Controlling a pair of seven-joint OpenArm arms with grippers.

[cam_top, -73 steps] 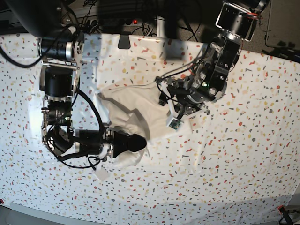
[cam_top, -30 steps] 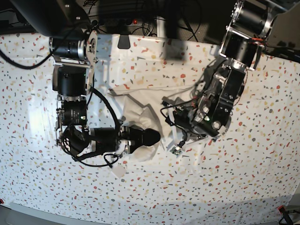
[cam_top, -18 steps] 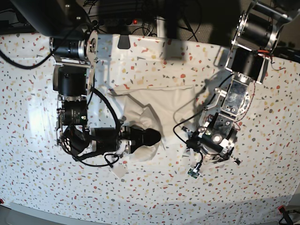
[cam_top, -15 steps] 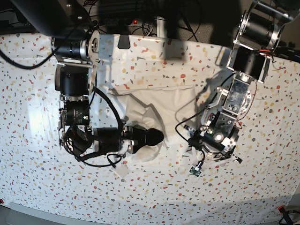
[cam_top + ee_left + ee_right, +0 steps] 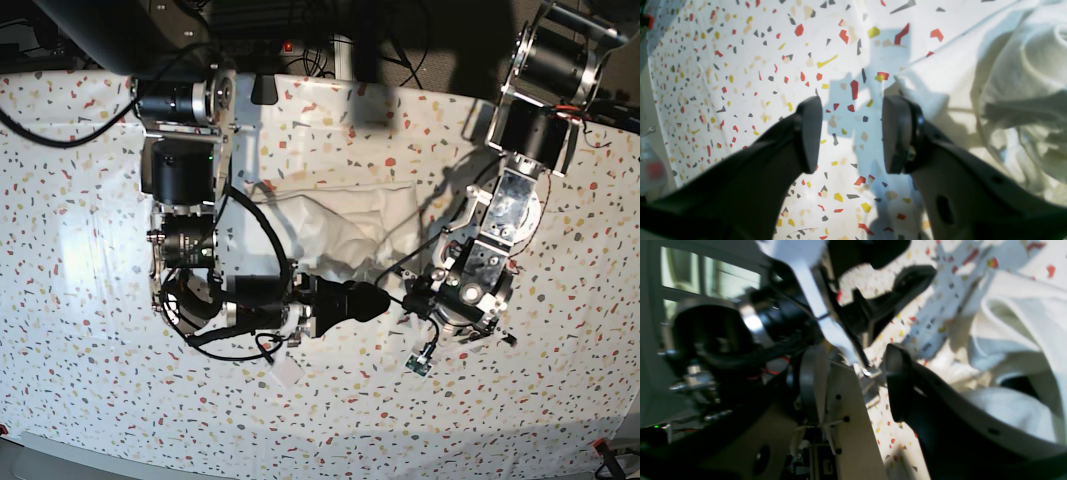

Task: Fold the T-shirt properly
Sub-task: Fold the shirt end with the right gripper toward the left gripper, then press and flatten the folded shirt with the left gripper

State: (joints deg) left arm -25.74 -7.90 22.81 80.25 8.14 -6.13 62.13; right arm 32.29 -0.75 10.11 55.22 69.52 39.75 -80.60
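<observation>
The white T-shirt (image 5: 335, 225) lies crumpled in the middle of the table, plain side showing, no print visible. In the left wrist view its bunched folds (image 5: 1013, 83) lie to the right of my open, empty left gripper (image 5: 851, 133), which hovers over the speckled cover just off the shirt's edge. In the right wrist view my right gripper (image 5: 850, 383) is open with nothing between its fingers; shirt folds (image 5: 1013, 340) lie to its right. In the base view the right gripper (image 5: 372, 300) points at the left gripper (image 5: 415, 298), close together at the shirt's lower right edge.
The white table cover (image 5: 520, 400) with coloured flecks spans the whole table. Dark cables and stands (image 5: 300, 30) line the back edge. The right arm's links (image 5: 185, 200) stand over the left of the shirt. A small white part fixed to the right arm shows below the right gripper.
My right gripper has moved to the right across the shirt's lower edge, towards the left gripper. The shirt's lower left fold is gone from under it. The left arm has moved too.
</observation>
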